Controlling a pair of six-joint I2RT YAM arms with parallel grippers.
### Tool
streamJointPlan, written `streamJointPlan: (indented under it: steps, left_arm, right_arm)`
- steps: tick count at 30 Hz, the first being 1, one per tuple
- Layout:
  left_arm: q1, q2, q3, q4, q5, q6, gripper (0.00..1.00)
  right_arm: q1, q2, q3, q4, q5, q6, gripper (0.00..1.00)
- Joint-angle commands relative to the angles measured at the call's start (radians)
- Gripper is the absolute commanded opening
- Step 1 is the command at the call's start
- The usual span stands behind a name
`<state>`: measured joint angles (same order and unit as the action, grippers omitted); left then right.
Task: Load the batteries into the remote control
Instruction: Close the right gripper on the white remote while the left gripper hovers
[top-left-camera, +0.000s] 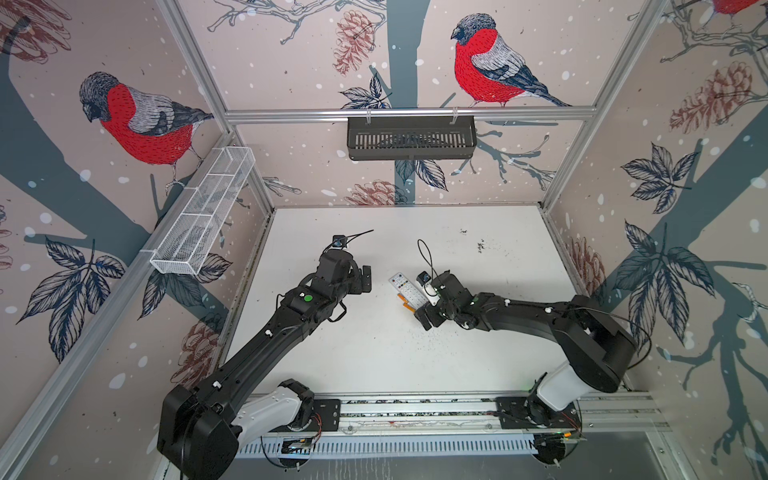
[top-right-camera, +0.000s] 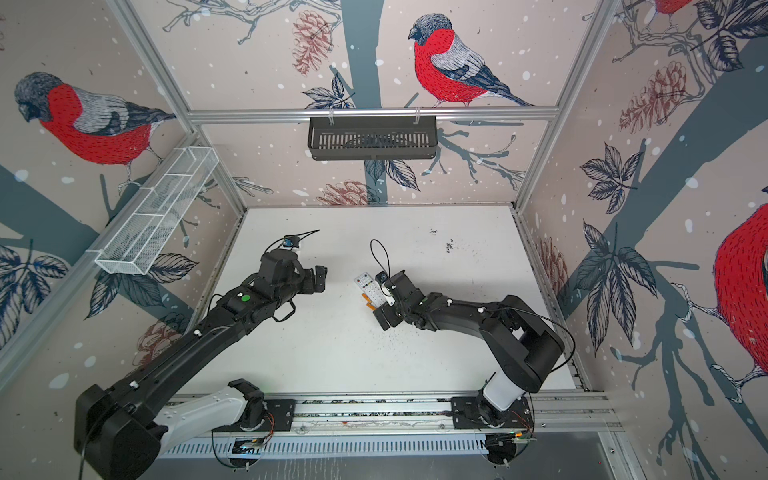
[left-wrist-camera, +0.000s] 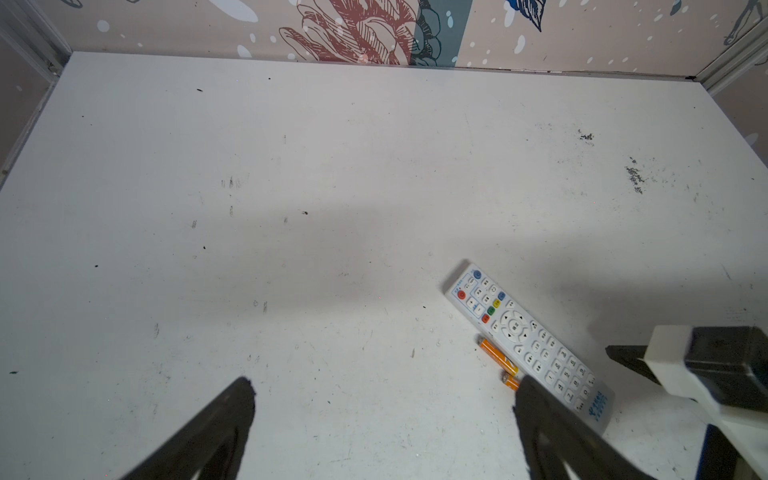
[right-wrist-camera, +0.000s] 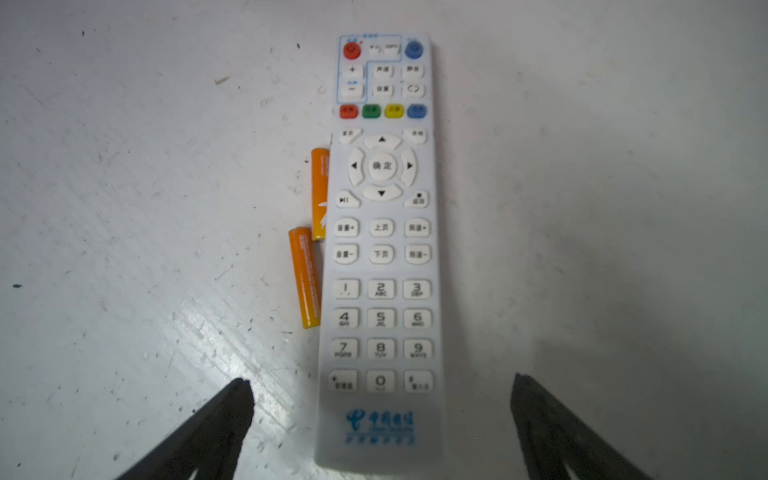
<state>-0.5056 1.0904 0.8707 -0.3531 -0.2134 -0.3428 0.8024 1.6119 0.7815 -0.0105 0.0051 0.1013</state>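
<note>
In both top views the right arm (top-left-camera: 519, 316) (top-right-camera: 457, 316) sits over the logo end of the remote control (top-left-camera: 405, 289) (top-right-camera: 368, 287), and the batteries (top-left-camera: 402, 297) (top-right-camera: 366, 297) are just tiny orange slivers there. Left wrist cam: a finger (left-wrist-camera: 552, 419) of the left gripper (left-wrist-camera: 382, 390) covers one end of a battery (left-wrist-camera: 510, 381). Right wrist cam: button print's a bit soft, and the right gripper (right-wrist-camera: 380, 386) fingers (right-wrist-camera: 216, 428) run off the bottom edge.

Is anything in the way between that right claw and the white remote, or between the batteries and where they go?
Nothing visible blocks the right gripper: its open jaws hang over the logo end of the remote control. The batteries lie beside it on the table, but it lies buttons up, so its back faces the table.
</note>
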Motion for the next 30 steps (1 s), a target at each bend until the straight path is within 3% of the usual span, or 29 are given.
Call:
streamJointPlan:
  steps: [1,11,20,23,30]
  left_arm:
    - [0.005,-0.008,-0.008,0.022,-0.002,-0.013,0.97]
    - [0.013,0.001,-0.007,0.022,0.012,-0.028,0.97]
    - [0.012,0.001,-0.01,0.032,0.049,-0.041,0.97]
    - [0.012,-0.007,-0.022,0.079,0.117,-0.041,0.97]
    - [0.012,-0.073,-0.125,0.351,0.418,-0.04,0.97]
  right_arm:
    - [0.0,0.015,0.011,-0.034,0.048,-0.011,0.97]
    - [-0.003,0.094,0.05,-0.056,0.107,-0.034,0.83]
    - [-0.015,0.065,0.066,-0.062,0.094,-0.046,0.56]
    - [-0.038,0.02,0.07,-0.052,0.053,-0.045,0.52]
    - [-0.137,-0.136,0.057,-0.015,-0.174,-0.01,0.48]
